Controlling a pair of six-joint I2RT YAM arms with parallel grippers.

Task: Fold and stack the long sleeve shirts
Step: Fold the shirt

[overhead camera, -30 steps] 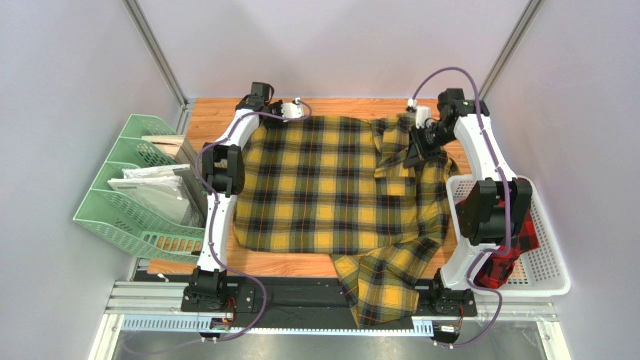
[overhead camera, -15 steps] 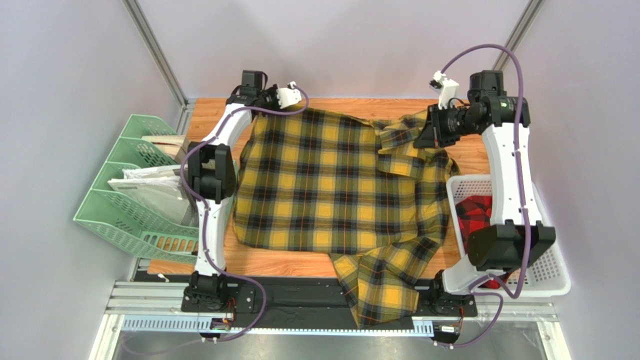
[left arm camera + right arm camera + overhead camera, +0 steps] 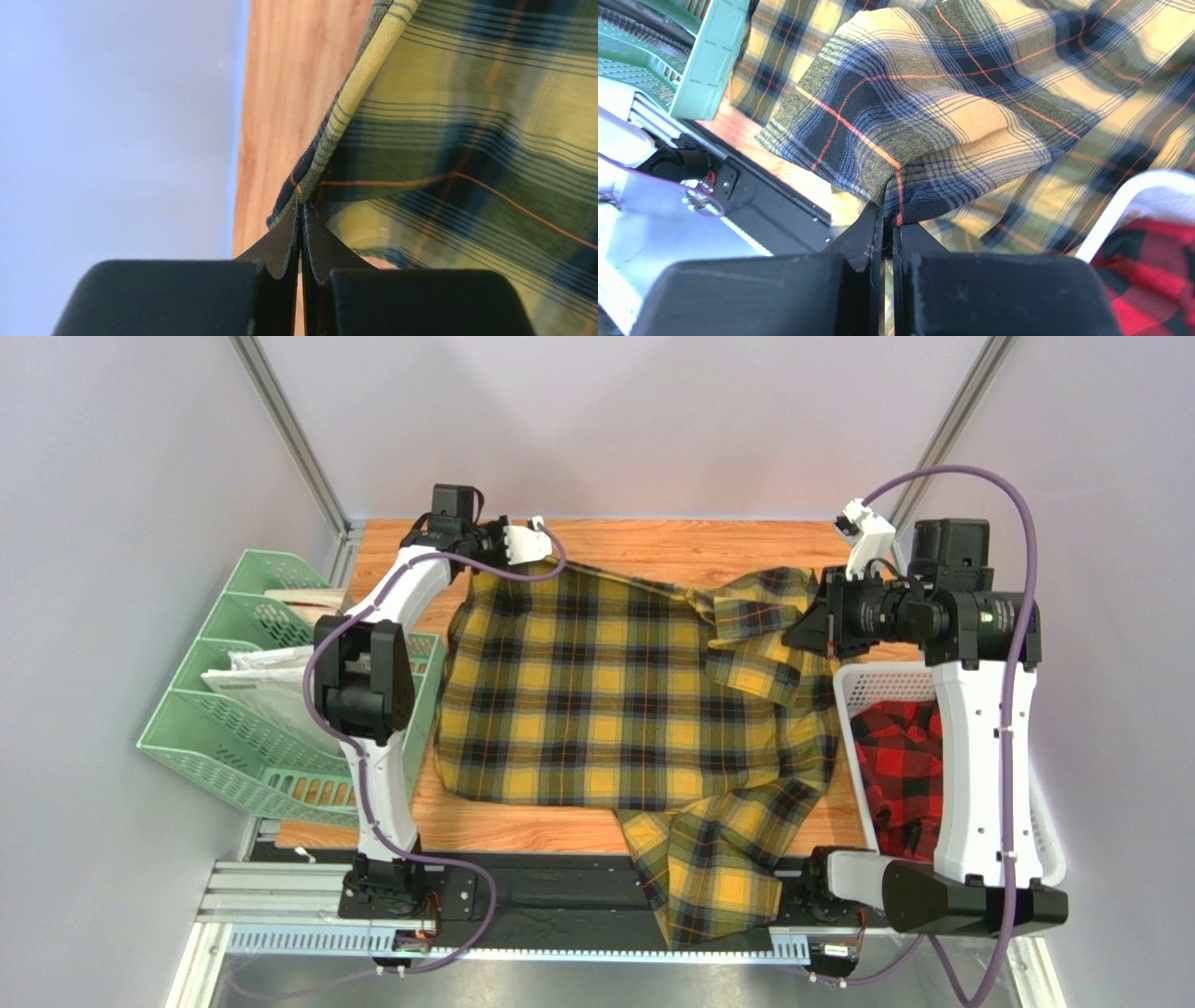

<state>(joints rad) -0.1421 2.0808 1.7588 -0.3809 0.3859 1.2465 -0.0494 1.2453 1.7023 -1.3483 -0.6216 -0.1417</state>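
The yellow-and-black checked shirt (image 3: pixel 603 686) lies spread on the wooden table (image 3: pixel 673 546), and one sleeve (image 3: pixel 709 875) hangs over the near edge. My left gripper (image 3: pixel 547 557) is shut on the shirt's far left hem corner (image 3: pixel 319 164), its tips (image 3: pixel 302 204) pinching the seam. My right gripper (image 3: pixel 800 633) is shut on a raised fold of the same shirt (image 3: pixel 927 112) at the far right, with cloth bunched at its tips (image 3: pixel 889 218). The red-and-black checked shirt (image 3: pixel 898 763) lies crumpled in the white basket (image 3: pixel 1041 857).
Green stacked trays (image 3: pixel 239 707) holding papers stand at the table's left edge and also show in the right wrist view (image 3: pixel 710 56). The basket rim (image 3: pixel 1134 192) sits right beside the right gripper. A black rail (image 3: pixel 561 889) carries the arm bases along the near edge.
Both grippers rose and drew apart along the far edge, still holding the yellow shirt. The right arm swung right and up, and the red shirt in the basket came more fully into view.
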